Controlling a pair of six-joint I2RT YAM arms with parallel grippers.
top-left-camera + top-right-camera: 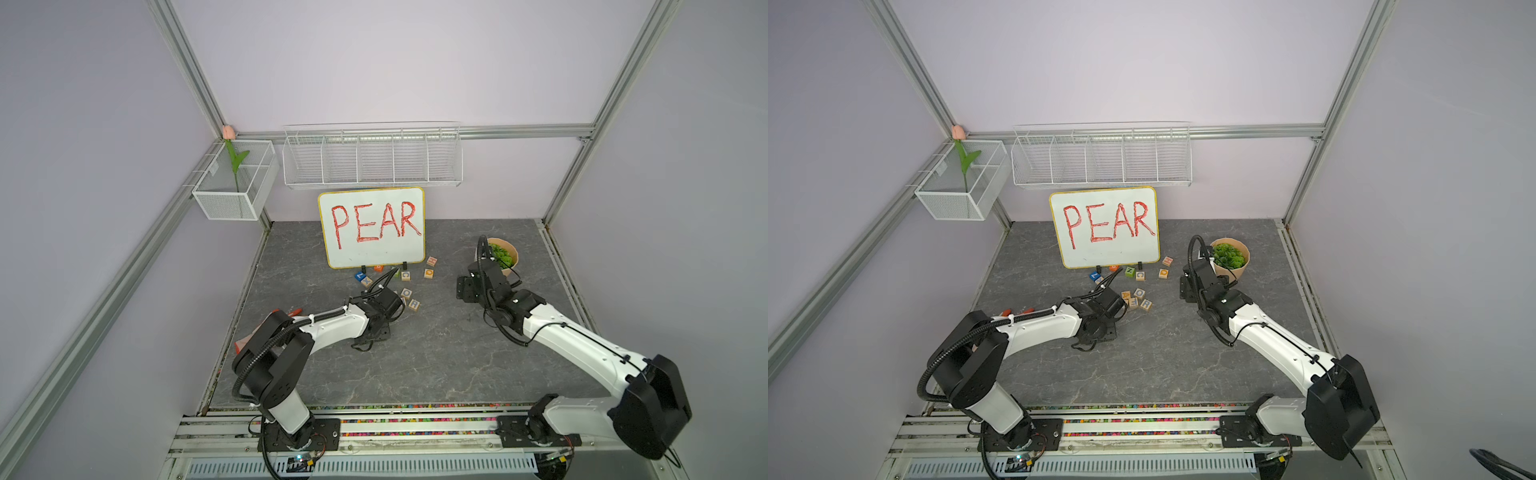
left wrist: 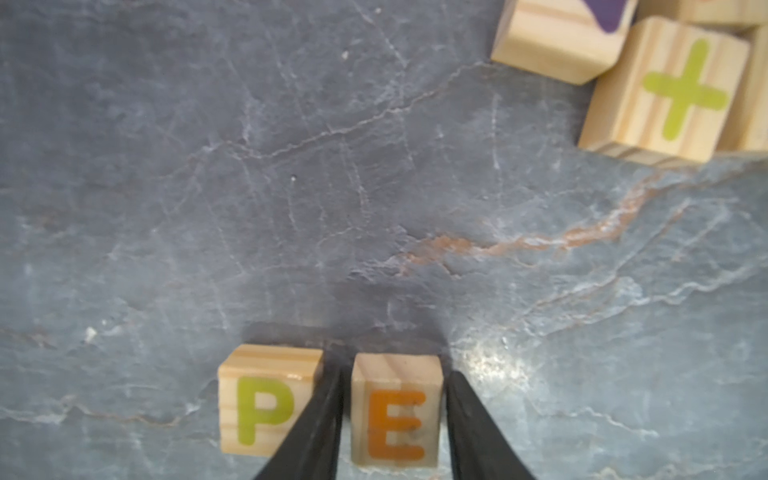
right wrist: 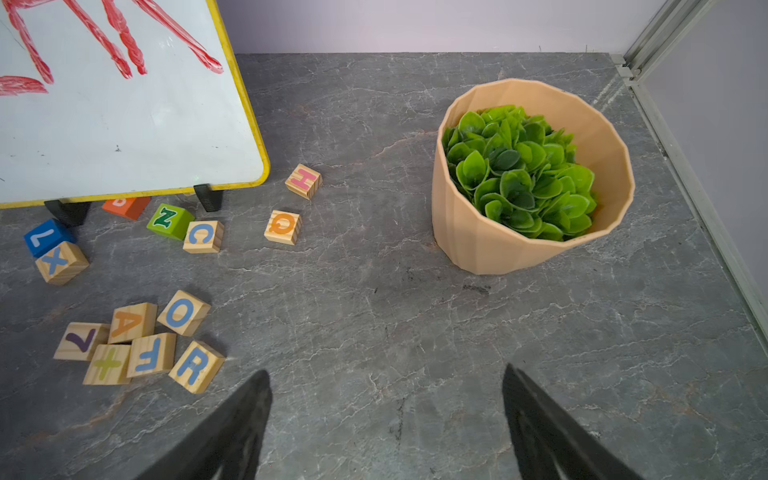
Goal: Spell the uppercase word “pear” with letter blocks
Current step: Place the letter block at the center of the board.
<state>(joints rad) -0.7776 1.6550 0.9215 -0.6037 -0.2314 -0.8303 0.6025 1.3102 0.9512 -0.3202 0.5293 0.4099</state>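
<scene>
On the grey, stone-patterned table [image 1: 436, 365], in front of the whiteboard [image 1: 372, 226] with PEAR written in red, the word looks half built: two of the four letters are in place and two are left.

The right gripper [image 3: 386, 371] hangs over bare table with its jaws wide apart and nothing between them, well clear of the plant pot [image 3: 478, 249].

The left gripper [image 2: 395, 372] stands astride the E block [image 2: 395, 415]. One finger sits in the gap between E and the P block [image 2: 268, 409], and the other is at E's outer side. A thin dark sliver shows between each finger and the wood, so I judge the jaws slightly parted and slack around the block, not clamped on it (the margin is small, and the finger beside P is very near that block too).

P and E rest flat on the table, close side by side with their letters up, and they read in order in the left wrist view.

The A block [image 3: 132, 322] and the R block [image 3: 196, 368] lie in the huddle of blocks [image 3: 149, 355] a little way off. A is hemmed in by its neighbours and R sits at the huddle's edge. Both have yet to be fetched and set after E.
</scene>
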